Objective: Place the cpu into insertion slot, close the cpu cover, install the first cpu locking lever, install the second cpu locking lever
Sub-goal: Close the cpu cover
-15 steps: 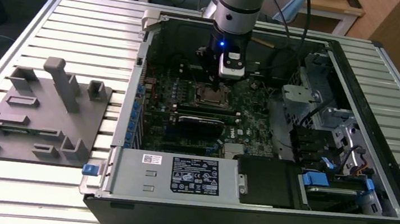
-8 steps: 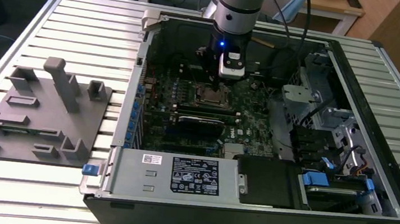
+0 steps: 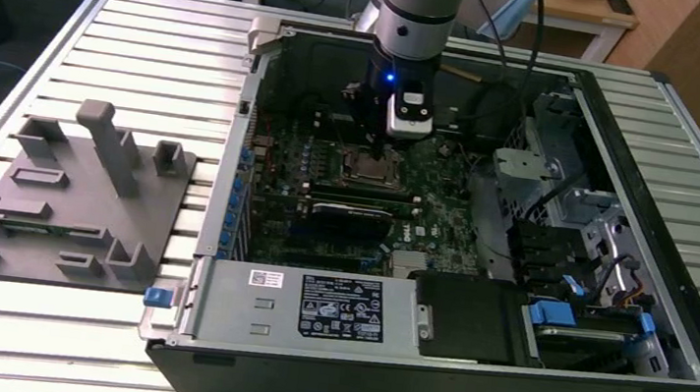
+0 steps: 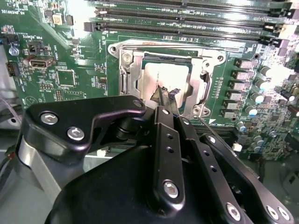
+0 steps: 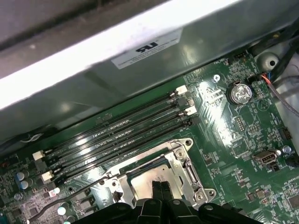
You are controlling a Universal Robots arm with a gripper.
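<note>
Inside the open computer case, my gripper (image 3: 375, 143) hangs just above the insertion slot (image 3: 364, 166) on the green motherboard (image 3: 429, 200). In both wrist views the cpu (image 4: 159, 77) (image 5: 150, 175) lies in the slot, its dull silver top showing through the window of the cpu cover (image 4: 128, 70) (image 5: 181, 161), which lies flat around it. My gripper (image 4: 166, 94) (image 5: 159, 185) is shut, its thin black fingertips together with nothing between them, right over the cpu's top near one edge of the cover. A thin wire lever (image 5: 70, 196) runs out from one side of the socket.
Long black memory slots (image 4: 187, 23) (image 5: 117, 135) run alongside the socket. A black card (image 3: 350, 218), the power supply (image 3: 311, 305) and the drive cage (image 3: 550, 179) crowd the case. A grey fixture block (image 3: 73, 194) stands at the exterior view's left.
</note>
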